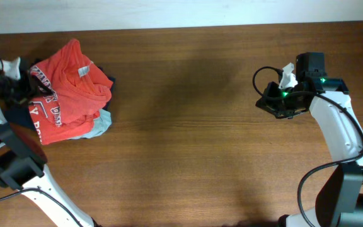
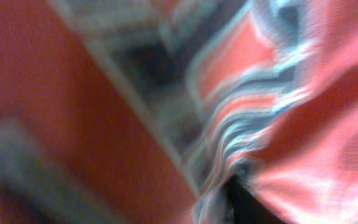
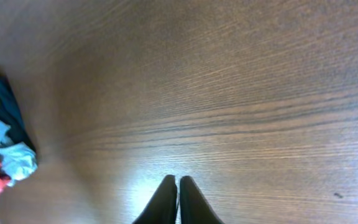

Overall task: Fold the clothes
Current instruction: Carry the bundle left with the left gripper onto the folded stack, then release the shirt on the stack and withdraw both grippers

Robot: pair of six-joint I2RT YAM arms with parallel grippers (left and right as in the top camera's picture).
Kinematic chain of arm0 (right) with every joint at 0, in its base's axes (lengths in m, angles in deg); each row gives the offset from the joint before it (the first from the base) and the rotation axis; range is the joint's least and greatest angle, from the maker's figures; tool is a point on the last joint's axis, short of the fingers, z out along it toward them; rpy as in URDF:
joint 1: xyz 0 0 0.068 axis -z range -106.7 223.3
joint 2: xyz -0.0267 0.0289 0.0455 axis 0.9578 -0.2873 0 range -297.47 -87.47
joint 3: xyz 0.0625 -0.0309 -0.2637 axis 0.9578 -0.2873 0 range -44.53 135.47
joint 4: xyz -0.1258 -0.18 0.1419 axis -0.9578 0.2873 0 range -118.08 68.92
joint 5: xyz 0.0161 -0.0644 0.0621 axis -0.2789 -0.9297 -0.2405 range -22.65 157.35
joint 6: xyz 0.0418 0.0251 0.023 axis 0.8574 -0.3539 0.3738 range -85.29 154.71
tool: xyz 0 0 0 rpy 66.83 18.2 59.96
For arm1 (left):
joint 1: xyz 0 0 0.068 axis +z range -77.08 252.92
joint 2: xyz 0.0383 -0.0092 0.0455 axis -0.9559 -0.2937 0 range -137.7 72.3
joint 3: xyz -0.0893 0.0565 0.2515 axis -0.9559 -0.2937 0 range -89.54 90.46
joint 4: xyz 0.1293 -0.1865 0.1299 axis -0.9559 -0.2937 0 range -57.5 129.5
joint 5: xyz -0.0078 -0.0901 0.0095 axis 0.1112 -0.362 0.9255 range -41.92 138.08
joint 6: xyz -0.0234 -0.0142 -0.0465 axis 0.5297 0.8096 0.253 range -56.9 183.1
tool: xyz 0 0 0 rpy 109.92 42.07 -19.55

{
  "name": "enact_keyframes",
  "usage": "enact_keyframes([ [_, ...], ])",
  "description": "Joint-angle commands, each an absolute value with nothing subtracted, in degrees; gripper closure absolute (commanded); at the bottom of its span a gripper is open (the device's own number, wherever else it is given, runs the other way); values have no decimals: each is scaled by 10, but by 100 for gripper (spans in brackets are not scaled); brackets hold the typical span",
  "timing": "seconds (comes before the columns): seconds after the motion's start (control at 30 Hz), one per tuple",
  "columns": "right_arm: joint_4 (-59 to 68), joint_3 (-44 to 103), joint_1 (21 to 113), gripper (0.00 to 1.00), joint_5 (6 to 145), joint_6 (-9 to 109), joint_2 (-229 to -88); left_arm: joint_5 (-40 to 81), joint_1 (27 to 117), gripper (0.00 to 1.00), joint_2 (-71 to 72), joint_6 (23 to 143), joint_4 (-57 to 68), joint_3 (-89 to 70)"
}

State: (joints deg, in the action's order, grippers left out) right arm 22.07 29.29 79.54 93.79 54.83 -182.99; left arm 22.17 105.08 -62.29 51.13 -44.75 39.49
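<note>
Right gripper (image 3: 178, 199): jaws together, empty, above the table (image 3: 241, 93). Left gripper (image 1: 17, 87): against the clothes (image 1: 71, 88), heaped at the table's left end; I cannot tell its jaws. Risk: I drag several bunched garments up together. The overhead view shows the whole heap; the left wrist view gives only blurred cloth.

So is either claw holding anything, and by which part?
The right gripper is shut on nothing, above the table. The left gripper is at the clothes pile, but its view is blurred, so a hold cannot be told.
</note>
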Motion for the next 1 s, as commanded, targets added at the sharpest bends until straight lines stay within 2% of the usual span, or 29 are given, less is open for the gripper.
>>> enact_keyframes([
  [0.0,221,298,793,79,932,551,-1825,235,1067,1,-629,519,-442,369],
  [0.1,219,298,793,66,933,542,-1825,236,1076,1,-616,519,-462,390],
  [0.23,219,305,793,61,933,496,-1824,237,1080,1,-577,518,-508,462],
  [0.43,219,359,793,59,937,429,-1785,237,1045,1,-463,468,-572,555],
  [0.5,221,385,793,59,938,408,-1762,243,1015,1,-399,438,-572,555],
  [0.6,231,426,793,59,939,378,-1717,317,958,1,-314,439,-572,552],
  [0.83,254,455,793,54,932,321,-1565,473,809,1,-109,516,-572,459],
  [0.9,287,455,793,47,901,319,-1530,502,791,1,-44,542,-572,390],
  [0.93,303,455,793,21,881,319,-1517,505,789,1,-5,550,-571,346],
  [0.97,322,455,793,1,852,319,-1504,502,789,1,19,552,-567,317],
])
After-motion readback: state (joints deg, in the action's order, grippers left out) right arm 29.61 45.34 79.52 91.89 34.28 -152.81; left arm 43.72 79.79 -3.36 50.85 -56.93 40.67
